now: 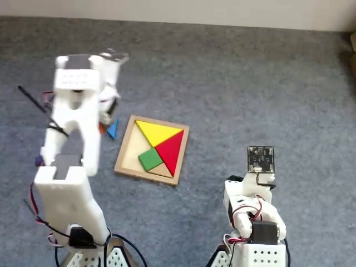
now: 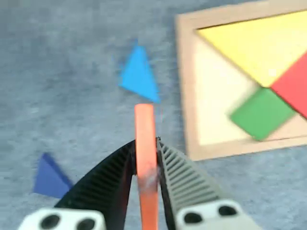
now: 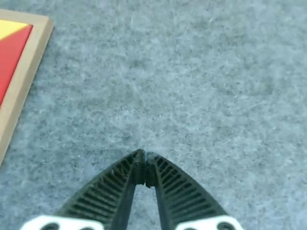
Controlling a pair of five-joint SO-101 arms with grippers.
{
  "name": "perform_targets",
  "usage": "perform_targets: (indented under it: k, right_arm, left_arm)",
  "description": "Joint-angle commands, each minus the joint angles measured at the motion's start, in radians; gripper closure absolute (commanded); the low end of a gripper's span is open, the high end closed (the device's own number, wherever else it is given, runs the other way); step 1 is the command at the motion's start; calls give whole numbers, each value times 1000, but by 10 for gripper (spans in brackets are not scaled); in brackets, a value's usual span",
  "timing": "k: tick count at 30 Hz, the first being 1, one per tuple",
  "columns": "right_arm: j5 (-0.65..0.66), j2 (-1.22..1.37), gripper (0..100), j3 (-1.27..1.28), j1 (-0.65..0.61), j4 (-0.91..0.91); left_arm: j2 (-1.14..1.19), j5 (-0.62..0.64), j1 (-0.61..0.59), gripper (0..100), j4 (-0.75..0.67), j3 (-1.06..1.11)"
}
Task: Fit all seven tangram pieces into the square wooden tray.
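Observation:
The square wooden tray [image 1: 126, 154] lies mid-table and holds a yellow triangle [image 1: 157, 132], a red triangle [image 1: 172, 150] and a green square [image 1: 149, 159]. My left gripper [image 2: 145, 148] is shut on an orange piece [image 2: 145, 129] held on edge above the carpet, just left of the tray's rim [image 2: 184, 96]. A light blue triangle [image 2: 139, 75] lies on the carpet ahead of it, and a dark blue piece [image 2: 49, 178] lies off to the side. My right gripper [image 3: 145, 165] is shut with nothing in it, over bare carpet to the right of the tray [image 3: 24, 86].
Grey carpet covers the table. The left arm [image 1: 72, 139] stretches along the tray's left side, over the loose pieces. The right arm [image 1: 256, 211] sits folded near the front edge. Open carpet lies right of and behind the tray.

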Motion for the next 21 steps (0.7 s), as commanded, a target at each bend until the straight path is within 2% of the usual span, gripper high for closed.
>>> perform_targets:
  k: [1,9,16,21]
  right_arm:
    - [3,1,980,102,12,-8]
    - [3,1,980,102,12,-8]
    - [3,1,980,102,12,-8]
    - [3,1,980,102,12,-8]
  left_arm:
    - [-90,87,162,995,-61,71]
    - [-90,120,265,995,-298,255]
    - [-88,115,262,989,-339,282]
    - [-88,120,265,860,-336,282]
